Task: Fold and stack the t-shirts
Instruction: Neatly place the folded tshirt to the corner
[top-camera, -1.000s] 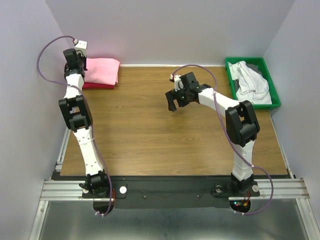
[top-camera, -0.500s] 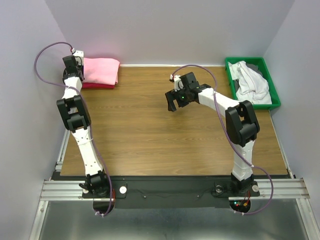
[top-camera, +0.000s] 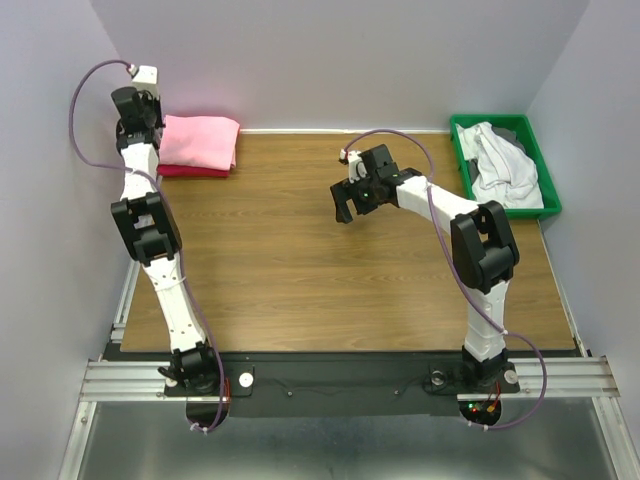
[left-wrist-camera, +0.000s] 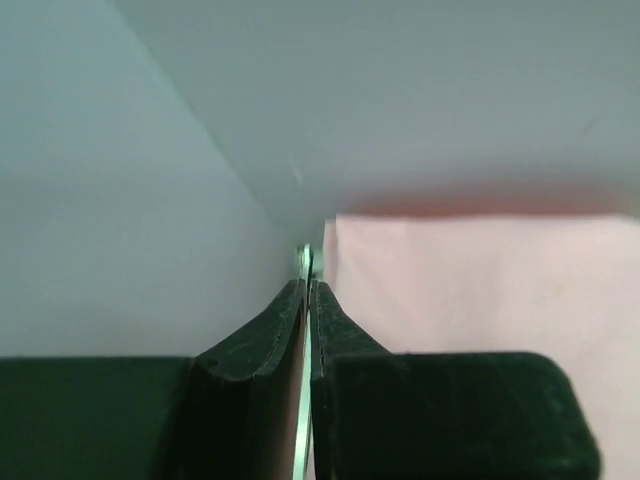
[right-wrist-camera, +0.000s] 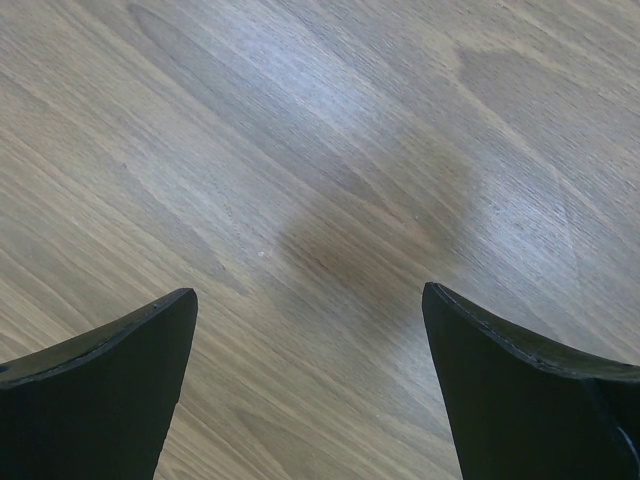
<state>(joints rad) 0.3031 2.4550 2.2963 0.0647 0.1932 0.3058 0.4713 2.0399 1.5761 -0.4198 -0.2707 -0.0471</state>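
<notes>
Pink t-shirt (left-wrist-camera: 480, 290) lies just beside left gripper (left-wrist-camera: 307, 288).

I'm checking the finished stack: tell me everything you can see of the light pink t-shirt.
The light pink t-shirt is soft cloth folded into a neat rectangle, lying flat at the table's far left corner. It rests on a darker red shirt whose edge shows beneath. The left fingers hang beside its left edge.

Corner walls (left-wrist-camera: 120, 180) crowd the left tool (left-wrist-camera: 307, 287); table (top-camera: 300, 270) centre lies open

Even bright overhead light, soft sheen on table (right-wrist-camera: 330, 90), left gripper (left-wrist-camera: 308, 288) blurred
</notes>
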